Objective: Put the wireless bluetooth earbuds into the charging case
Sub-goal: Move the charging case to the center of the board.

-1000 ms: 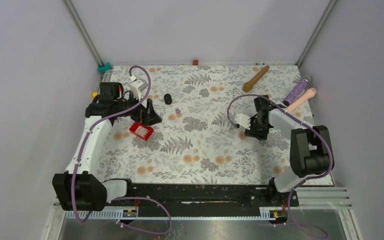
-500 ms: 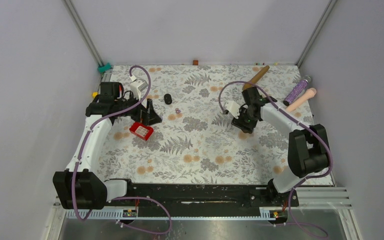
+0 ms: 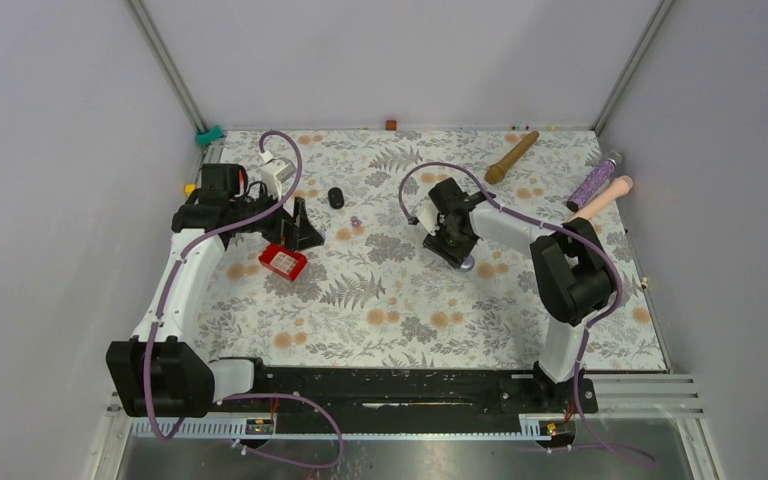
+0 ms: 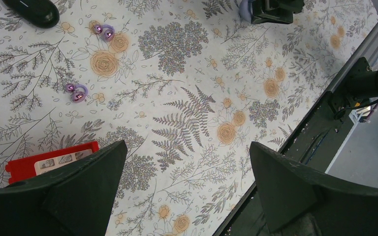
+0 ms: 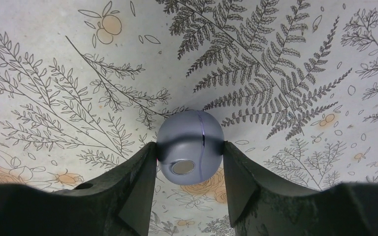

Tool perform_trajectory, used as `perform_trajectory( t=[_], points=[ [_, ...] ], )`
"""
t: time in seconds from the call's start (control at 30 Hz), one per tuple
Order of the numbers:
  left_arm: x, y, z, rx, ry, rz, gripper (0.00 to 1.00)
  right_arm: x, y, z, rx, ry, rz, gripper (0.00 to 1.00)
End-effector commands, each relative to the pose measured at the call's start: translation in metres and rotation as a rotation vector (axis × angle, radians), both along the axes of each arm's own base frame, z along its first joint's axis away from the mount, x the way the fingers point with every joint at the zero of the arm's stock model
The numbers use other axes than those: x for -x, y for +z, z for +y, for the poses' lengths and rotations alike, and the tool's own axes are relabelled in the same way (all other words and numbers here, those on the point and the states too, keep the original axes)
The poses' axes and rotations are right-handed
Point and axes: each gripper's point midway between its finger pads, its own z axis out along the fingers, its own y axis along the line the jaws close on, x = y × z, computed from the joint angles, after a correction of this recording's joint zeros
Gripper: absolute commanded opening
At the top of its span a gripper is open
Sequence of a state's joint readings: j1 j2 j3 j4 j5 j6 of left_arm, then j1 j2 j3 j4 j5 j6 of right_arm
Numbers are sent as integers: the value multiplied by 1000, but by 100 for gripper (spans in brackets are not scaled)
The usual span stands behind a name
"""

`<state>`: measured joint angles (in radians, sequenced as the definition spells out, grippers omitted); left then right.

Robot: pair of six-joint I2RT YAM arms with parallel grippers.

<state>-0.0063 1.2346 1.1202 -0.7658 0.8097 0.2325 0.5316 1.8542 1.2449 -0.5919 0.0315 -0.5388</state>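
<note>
The floral-clothed table (image 3: 400,320) is closed in by pale walls on its left, far and right sides, with a black rail (image 3: 390,385) along the near edge. The broad near half of the cloth is open room.

At the far right edge lie a wooden stick (image 3: 512,157), a glittery purple cylinder (image 3: 595,180) and a pink cylinder (image 3: 605,198), all well apart from the arms.

The left gripper (image 4: 188,147) hangs at the left with its jaws spread wide, holding nothing. The red tray (image 4: 49,162) lies just beside it on the near side. The tray carries a pale label whose print is too small to read.

The right gripper (image 5: 189,146) is right of centre, its fingers pressed on both sides of the pale purple charging case (image 5: 190,132), which shows a seam and a small metal disc.

A black oval case (image 3: 335,197) lies far of centre. Two pale purple earbuds (image 4: 104,31) lie loose on the cloth between it and the tray.
</note>
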Motion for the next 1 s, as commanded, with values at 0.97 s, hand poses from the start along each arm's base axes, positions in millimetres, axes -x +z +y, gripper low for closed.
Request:
perform_trajectory(
  t=[0.97],
  points=[
    [-5, 5, -3, 21, -23, -30, 98, 21, 26, 2, -289, -46, 245, 85]
  ],
)
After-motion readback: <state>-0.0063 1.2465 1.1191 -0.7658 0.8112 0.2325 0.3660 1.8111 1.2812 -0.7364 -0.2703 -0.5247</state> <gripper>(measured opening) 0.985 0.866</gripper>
